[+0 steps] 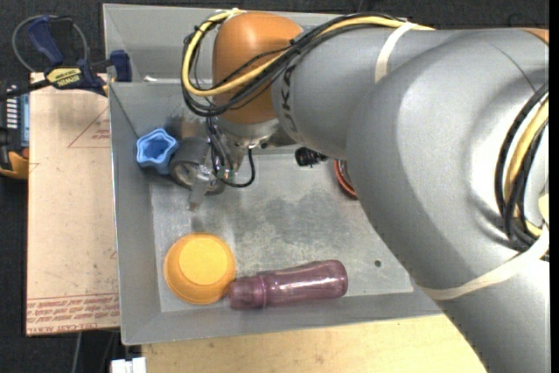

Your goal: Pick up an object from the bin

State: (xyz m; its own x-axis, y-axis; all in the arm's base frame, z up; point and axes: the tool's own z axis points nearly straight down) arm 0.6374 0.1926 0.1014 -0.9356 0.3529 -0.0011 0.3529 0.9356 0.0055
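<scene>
My gripper (194, 177) hangs low over the back left of the bin floor. Just to its left, close against it, lies a blue cup with a wavy star-shaped rim (155, 148), near the left wall. I see nothing held in the gripper. An orange round bowl (200, 267) sits mouth up at the front left, well in front of the gripper. A purple translucent bottle (290, 284) lies on its side along the front wall, its neck touching the bowl.
The arm with its orange wrist cover and cables spans the back and right of the bin. A red-orange thing (346, 180) peeks out from under the arm at mid right. Bare floor lies between the gripper and the bottle.
</scene>
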